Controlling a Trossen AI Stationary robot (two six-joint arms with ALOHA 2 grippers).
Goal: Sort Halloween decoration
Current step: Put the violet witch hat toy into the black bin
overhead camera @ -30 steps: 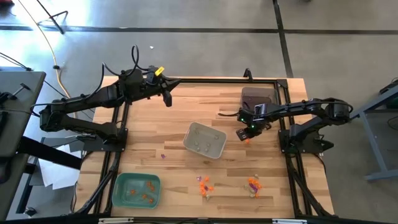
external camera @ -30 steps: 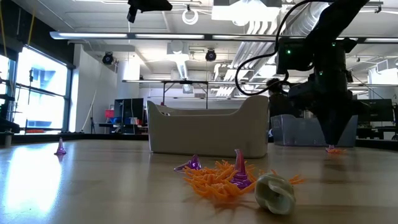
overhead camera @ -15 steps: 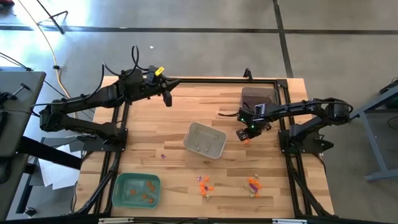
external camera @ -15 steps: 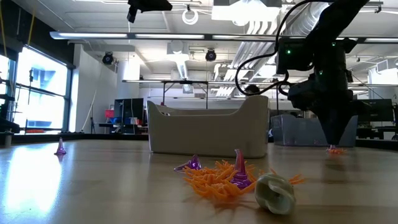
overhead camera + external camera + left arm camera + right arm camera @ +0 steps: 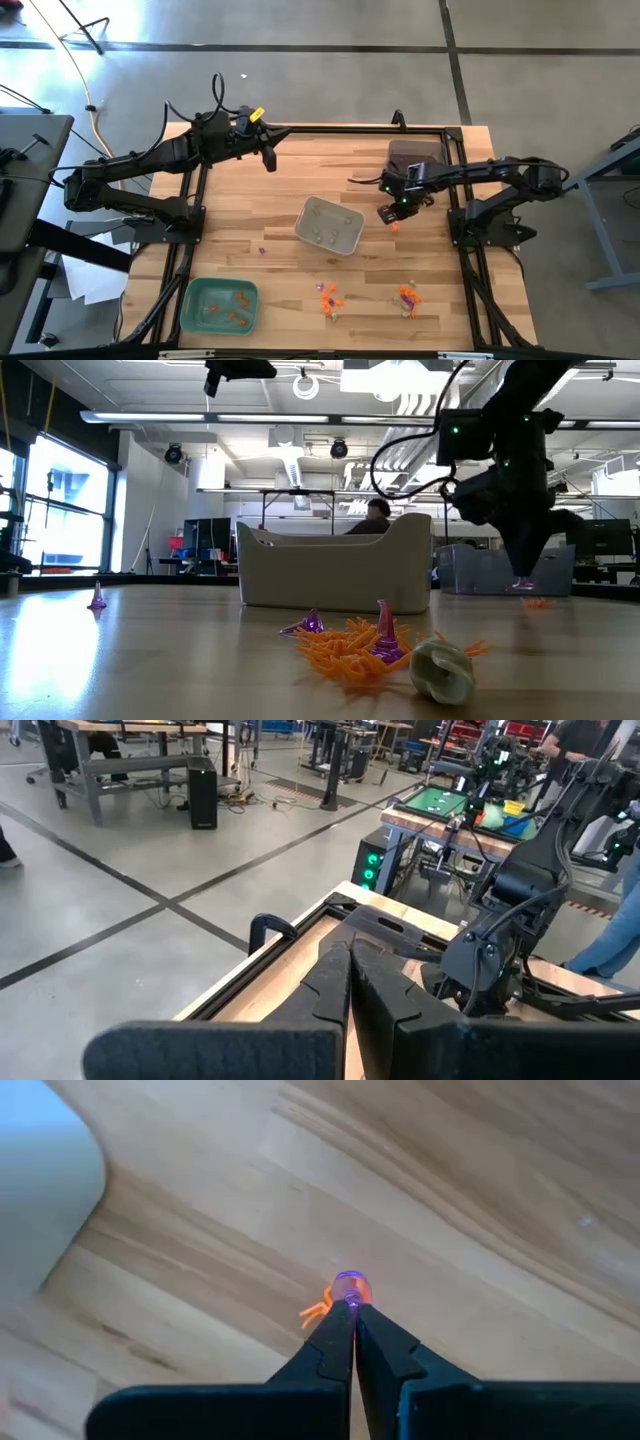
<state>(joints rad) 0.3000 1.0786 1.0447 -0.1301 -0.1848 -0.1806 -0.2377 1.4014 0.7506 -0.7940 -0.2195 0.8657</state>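
Note:
My right gripper point(image 5: 390, 214) is shut on a tiny purple trinket point(image 5: 347, 1287) and hangs just above the table, right of the grey tray point(image 5: 330, 224). An orange trinket point(image 5: 537, 602) lies on the wood below it. More Halloween decoration lies near the front edge: an orange, purple and pale pile point(image 5: 385, 648) and another small pile point(image 5: 329, 298). A lone purple piece point(image 5: 263, 251) lies left of the grey tray. My left gripper point(image 5: 268, 160) is shut on nothing, high over the table's far left. My right gripper pinches the purple trinket point(image 5: 521, 583) between its two fingers, right at their free ends. The fingers point steeply down from above. The trinket is lifted clear of the table, just above the orange piece point(image 5: 318, 1312).
A green tray point(image 5: 220, 305) with several orange pieces stands at the near left corner. A dark tray point(image 5: 412, 157) stands at the far right, behind my right arm. Bare wood lies between the grey tray and the left arm.
My right gripper has risen a little off the table and drifted slightly toward the grey tray. It carries the purple trinket up with it. The orange piece has stayed on the wood.

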